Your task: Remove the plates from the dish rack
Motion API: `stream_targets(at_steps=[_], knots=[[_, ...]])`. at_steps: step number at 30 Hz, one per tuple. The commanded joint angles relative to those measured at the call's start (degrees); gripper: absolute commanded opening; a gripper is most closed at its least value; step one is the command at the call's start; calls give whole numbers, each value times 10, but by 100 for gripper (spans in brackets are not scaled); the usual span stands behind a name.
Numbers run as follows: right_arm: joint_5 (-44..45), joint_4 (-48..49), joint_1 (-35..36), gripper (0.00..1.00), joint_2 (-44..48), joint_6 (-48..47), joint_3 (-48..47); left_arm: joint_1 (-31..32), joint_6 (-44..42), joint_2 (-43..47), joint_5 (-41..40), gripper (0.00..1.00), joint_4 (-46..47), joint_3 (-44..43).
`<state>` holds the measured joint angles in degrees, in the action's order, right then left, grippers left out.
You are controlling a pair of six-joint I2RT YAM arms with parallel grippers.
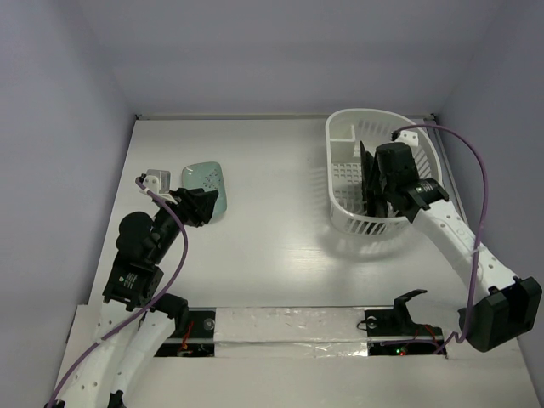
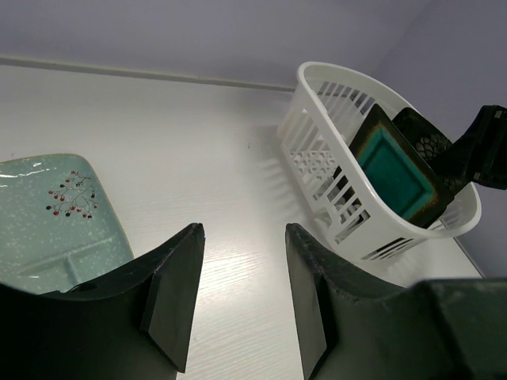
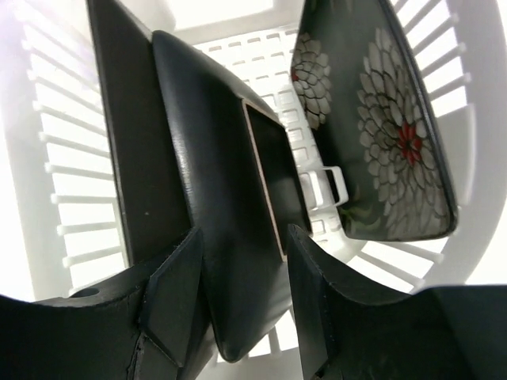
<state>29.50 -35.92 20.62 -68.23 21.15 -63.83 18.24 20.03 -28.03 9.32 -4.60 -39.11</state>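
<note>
Right pincer (image 3: 242, 237) inside the dish rack (image 1: 342, 127), its fingers astride the edge of a dark plate (image 3: 214, 158) that stands upright. Whether they press on it cannot be told. A second, flowered plate (image 3: 380, 134) leans just beside the first, apart from it. The green plate (image 2: 47, 222) lies flat on the surface (image 1: 272, 212), next to the released, empty left pincer (image 2: 242, 237). For a sound lift, the likely best course is to seat the fingers deep over the rim and clench squarely. The plate should then be drawn straight up, clear of the neighbouring plate and the slotted wall, before swinging outward.
</note>
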Motion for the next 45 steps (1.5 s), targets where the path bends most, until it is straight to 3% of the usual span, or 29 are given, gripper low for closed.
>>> stream_targets(at_steps=[1, 8, 21, 31, 45], knots=[[-36, 34, -4, 53, 27, -8, 5, -4, 4, -2, 9, 42, 21, -10], [-81, 53, -9, 54, 24, -7, 24, -4, 4, -2, 10, 42, 21, -10], [-16, 34, -21, 55, -3, 8, 20, -4, 5, -3, 11, 42, 22, -10], [62, 11, -46, 46, -7, 22, 1, -4, 5, -4, 11, 42, 23, -9], [39, 16, -66, 45, -97, 1, -30, -9, 7, -2, 19, 42, 25, -10]])
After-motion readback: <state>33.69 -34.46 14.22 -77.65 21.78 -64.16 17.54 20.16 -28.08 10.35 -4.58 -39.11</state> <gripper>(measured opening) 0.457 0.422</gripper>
